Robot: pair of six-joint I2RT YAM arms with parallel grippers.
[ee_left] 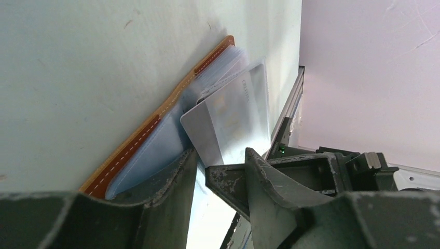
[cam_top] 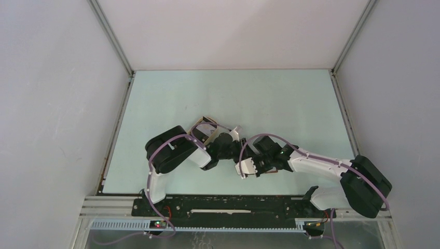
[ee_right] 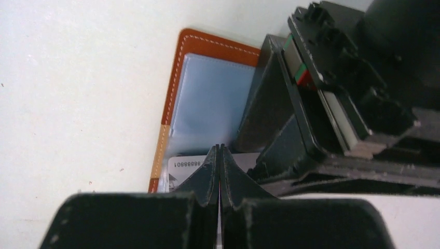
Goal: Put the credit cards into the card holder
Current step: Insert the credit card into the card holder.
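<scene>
The card holder (ee_left: 136, 146), brown leather with pale stitching and clear sleeves, lies open on the table (cam_top: 270, 104). A silver-grey credit card (ee_left: 228, 116) leans out of one of its sleeves. The card's lower end sits in the gap of my left gripper (ee_left: 220, 154), whose fingers stand apart, open. In the right wrist view my right gripper (ee_right: 219, 151) is shut, and its tips rest just in front of the same card (ee_right: 184, 165), with the card holder (ee_right: 174, 93) behind. From above, both grippers meet beside the card holder (cam_top: 206, 124) and hide most of it.
The left arm (cam_top: 171, 153) and the right arm (cam_top: 332, 168) crowd the table's near middle, their wrists almost touching. White enclosure walls and metal rails (cam_top: 345, 119) border the table on both sides and at the back.
</scene>
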